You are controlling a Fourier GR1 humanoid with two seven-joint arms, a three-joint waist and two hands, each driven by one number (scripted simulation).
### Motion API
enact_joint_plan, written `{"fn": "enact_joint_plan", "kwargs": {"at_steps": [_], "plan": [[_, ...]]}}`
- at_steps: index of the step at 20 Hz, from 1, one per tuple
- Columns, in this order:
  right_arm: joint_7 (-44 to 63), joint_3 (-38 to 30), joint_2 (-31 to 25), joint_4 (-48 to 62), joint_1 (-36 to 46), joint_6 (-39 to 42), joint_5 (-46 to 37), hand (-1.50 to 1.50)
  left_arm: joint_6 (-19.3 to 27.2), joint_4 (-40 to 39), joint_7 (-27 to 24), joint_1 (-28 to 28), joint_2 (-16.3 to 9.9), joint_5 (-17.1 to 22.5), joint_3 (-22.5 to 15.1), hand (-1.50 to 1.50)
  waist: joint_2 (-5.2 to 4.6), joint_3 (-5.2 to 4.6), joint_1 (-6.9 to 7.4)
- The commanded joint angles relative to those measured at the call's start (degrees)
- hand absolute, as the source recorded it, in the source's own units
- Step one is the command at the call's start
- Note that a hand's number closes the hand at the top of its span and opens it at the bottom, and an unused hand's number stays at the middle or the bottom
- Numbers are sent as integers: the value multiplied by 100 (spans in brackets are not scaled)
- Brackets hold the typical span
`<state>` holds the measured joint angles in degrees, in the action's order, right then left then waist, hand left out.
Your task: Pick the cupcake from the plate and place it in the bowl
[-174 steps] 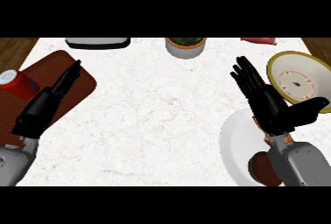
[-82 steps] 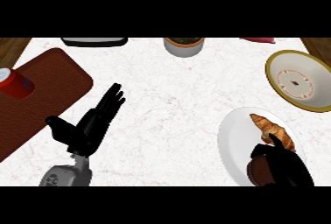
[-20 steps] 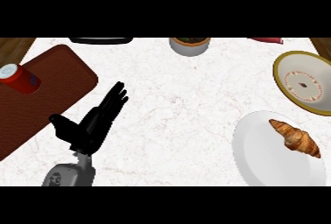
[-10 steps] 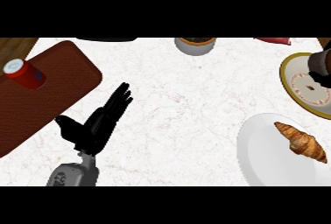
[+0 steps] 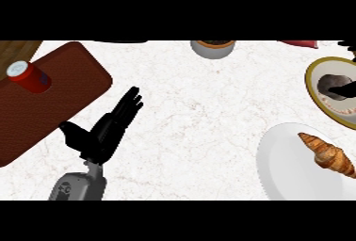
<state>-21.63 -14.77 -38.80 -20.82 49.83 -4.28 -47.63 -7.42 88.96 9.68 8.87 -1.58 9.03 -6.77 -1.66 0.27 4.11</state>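
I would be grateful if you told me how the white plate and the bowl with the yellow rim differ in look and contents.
The white plate is plain white, while the bowl has a yellow rim round a pale inside. The plate holds a croissant; the bowl holds a dark, partly hidden thing with the black fingers of the right hand over it. The plate lies nearer the view's lower edge, the bowl farther up. Both are round and cut off by the right edge.

Bright, even light falls over the white counter, without glare, and no shadow shows on it beside the plate.
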Motion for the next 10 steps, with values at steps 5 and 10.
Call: {"fn": "enact_joint_plan", "kwargs": {"at_steps": [5, 10], "plan": [[-1097, -1633, 75, 344, 369, 427, 1735, -150, 92, 102, -22, -73, 20, -69, -14, 0, 51, 26, -124], [-2104, -2378, -237, 456, 93, 1530, 2629, -150, 87, -139, -145, -175, 4, -43, 101, 0, 88, 0, -310]]}}
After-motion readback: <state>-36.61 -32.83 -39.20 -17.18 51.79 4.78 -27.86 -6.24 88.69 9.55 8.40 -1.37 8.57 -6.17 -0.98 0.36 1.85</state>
